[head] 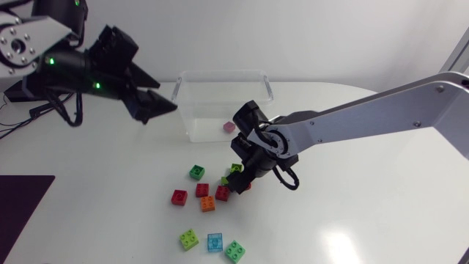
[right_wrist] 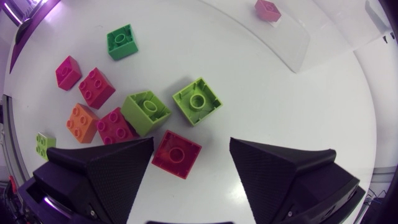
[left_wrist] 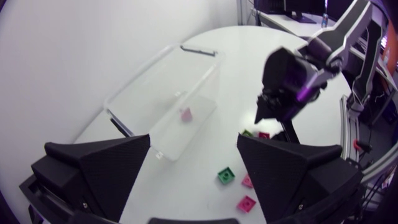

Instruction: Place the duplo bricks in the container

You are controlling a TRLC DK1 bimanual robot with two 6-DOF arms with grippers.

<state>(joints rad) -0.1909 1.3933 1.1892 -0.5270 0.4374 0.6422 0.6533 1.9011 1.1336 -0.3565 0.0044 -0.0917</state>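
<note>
Bricks [head: 201, 190] lie scattered beside the container [head: 205, 95]; right gripper [right_wrist: 191, 142] gapes wide over a red brick [right_wrist: 177, 154], left gripper [left_wrist: 193, 138] hangs open, empty.

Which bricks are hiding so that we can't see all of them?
Head view: the right gripper covers part of the bricks under it, so their number is unclear.
Right wrist view: a lime brick is half behind that gripper's finger.
Left wrist view: a finger of the left gripper cuts off a pink brick.

Bricks [right_wrist: 146, 111] crowd the right pincer [right_wrist: 191, 144]; the container [head: 220, 73] lies open above.
</note>
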